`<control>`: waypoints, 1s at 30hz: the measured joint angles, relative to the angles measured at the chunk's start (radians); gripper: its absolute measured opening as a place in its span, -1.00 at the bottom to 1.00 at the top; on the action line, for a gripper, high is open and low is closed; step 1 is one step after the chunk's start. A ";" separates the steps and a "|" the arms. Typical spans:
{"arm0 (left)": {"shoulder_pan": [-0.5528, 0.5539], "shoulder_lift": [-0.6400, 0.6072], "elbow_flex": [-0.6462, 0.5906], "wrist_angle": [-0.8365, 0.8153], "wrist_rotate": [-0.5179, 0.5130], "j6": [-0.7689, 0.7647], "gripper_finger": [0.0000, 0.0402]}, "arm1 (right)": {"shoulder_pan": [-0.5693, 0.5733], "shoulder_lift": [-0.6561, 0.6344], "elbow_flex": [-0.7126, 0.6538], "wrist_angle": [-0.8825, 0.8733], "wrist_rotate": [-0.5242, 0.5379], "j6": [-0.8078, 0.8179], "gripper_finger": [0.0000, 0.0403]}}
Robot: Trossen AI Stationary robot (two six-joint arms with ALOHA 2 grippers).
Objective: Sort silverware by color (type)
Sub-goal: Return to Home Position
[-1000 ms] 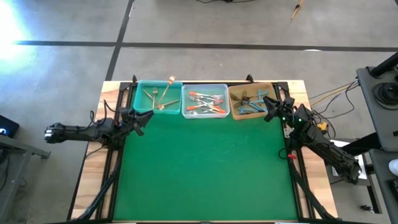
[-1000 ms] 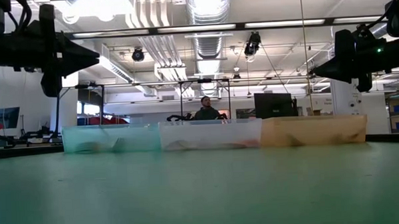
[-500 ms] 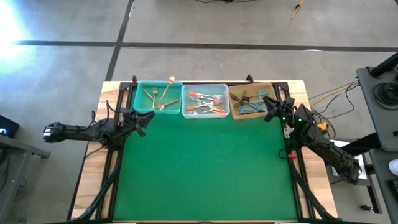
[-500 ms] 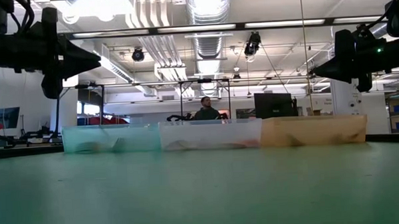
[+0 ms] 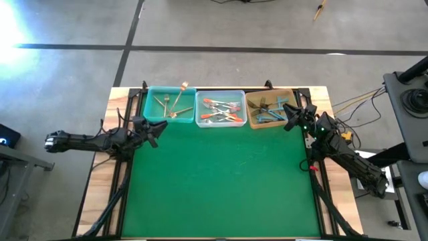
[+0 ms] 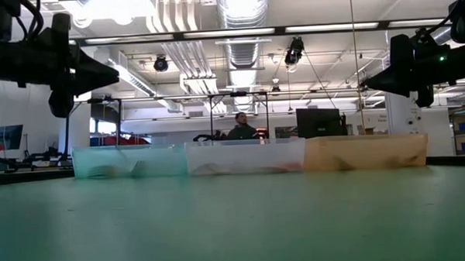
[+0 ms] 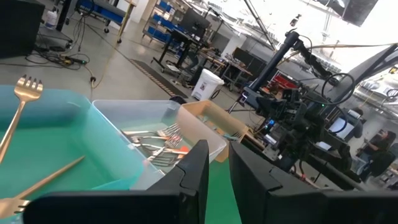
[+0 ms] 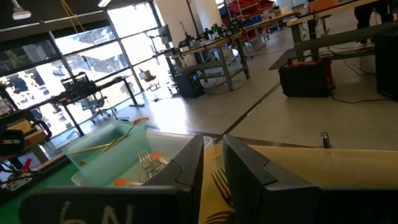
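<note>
Three bins stand side by side at the table's far edge. The teal bin [image 5: 170, 105] holds gold forks [image 7: 37, 177], and one gold fork [image 5: 180, 94] leans with its head over the far rim. The clear bin [image 5: 220, 108] holds orange-red-handled forks [image 5: 221, 114]. The tan bin [image 5: 269, 109] holds teal-blue-handled forks [image 5: 267, 115]. My left gripper [image 5: 152, 129] hovers shut and empty just near of the teal bin's left corner. My right gripper [image 5: 289, 115] hovers shut and empty at the tan bin's right near corner.
The green mat [image 5: 221, 181] spreads from the bins to the near edge. A person [image 6: 239, 129] sits in the room far behind the bins. Workbenches and equipment stand beyond the table.
My left gripper has shifted a little toward the table's right and near edges and sunk slightly. The forks and bins have stayed where they were.
</note>
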State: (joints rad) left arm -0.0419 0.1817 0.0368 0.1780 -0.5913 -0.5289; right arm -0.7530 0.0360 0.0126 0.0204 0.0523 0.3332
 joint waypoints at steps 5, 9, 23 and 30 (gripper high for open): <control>0.000 0.013 0.000 -0.001 0.000 0.000 -0.77 | 0.000 0.000 0.000 0.000 0.000 0.000 -0.73; 0.000 0.022 0.000 -0.001 0.000 0.000 -0.77 | 0.000 0.000 0.000 0.000 0.000 0.000 -0.73; 0.000 0.042 0.000 0.000 0.000 0.000 -0.77 | 0.000 0.000 0.000 0.000 0.000 0.000 -0.73; 0.000 0.050 0.000 0.001 0.000 0.000 -0.77 | 0.000 0.000 0.000 0.000 0.000 0.000 -0.73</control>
State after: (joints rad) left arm -0.0418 0.2317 0.0368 0.1791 -0.5911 -0.5289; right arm -0.7528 0.0360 0.0128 0.0204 0.0521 0.3332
